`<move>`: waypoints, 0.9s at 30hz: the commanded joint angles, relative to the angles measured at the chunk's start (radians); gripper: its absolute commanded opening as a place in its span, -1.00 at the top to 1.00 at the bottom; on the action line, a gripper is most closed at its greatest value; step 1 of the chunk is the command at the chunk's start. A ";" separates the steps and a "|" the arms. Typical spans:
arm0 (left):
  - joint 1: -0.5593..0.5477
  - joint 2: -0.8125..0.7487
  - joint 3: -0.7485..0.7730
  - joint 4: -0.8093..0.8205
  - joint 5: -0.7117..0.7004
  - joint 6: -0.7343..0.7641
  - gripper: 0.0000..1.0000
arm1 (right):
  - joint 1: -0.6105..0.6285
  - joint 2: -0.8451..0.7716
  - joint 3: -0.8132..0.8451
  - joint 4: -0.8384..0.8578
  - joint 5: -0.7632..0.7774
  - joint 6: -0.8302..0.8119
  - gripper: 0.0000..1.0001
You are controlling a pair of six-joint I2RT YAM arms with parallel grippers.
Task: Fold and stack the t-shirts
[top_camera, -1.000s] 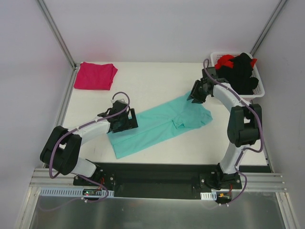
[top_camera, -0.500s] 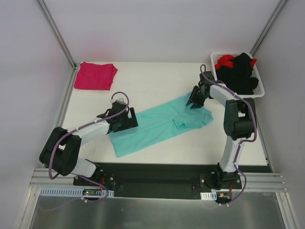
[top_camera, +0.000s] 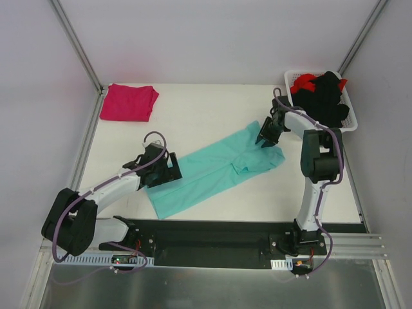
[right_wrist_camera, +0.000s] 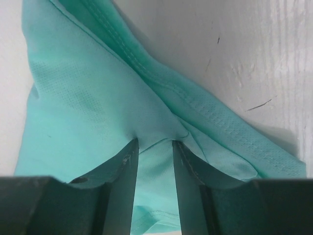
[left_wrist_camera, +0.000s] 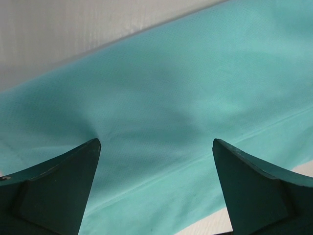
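A teal t-shirt [top_camera: 212, 170] lies stretched out at a slant across the middle of the table. My left gripper [top_camera: 168, 172] hovers over its near-left end, jaws wide open, with flat teal cloth [left_wrist_camera: 171, 88] and a hem seam showing between the fingers [left_wrist_camera: 63, 186]. My right gripper [top_camera: 264, 140] is at the shirt's far-right corner. There its jaws stand narrowly open, tips pressed into puckered teal cloth [right_wrist_camera: 88, 98], and midway between them [right_wrist_camera: 154, 142] more cloth shows. A folded magenta t-shirt [top_camera: 127, 102] lies at the far left corner.
A white basket [top_camera: 351, 127] at the far right corner holds black and red garments [top_camera: 325, 96]. Bare white table [top_camera: 206, 109] lies between the magenta shirt and the basket. Frame posts rise at both back corners.
The left gripper has drawn back toward the near left along the teal shirt. The right gripper has dropped onto the shirt's far-right corner. Neither gripper's jaws have changed.
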 commanded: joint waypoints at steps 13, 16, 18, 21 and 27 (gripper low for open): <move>-0.209 -0.107 0.024 -0.196 -0.098 -0.132 -0.99 | -0.004 0.139 0.283 -0.116 -0.058 -0.007 0.26; -0.229 -0.094 0.030 -0.199 -0.105 -0.141 -0.98 | -0.003 0.139 0.296 -0.115 -0.055 -0.011 0.26; -0.240 -0.080 0.039 -0.201 -0.107 -0.146 -0.98 | -0.003 0.146 0.303 -0.115 -0.058 -0.014 0.26; -0.272 -0.055 0.054 -0.201 -0.113 -0.160 -0.98 | -0.004 0.162 0.319 -0.118 -0.066 -0.015 0.26; -0.338 -0.009 0.088 -0.202 -0.130 -0.192 -0.97 | -0.001 0.176 0.348 -0.129 -0.069 -0.020 0.26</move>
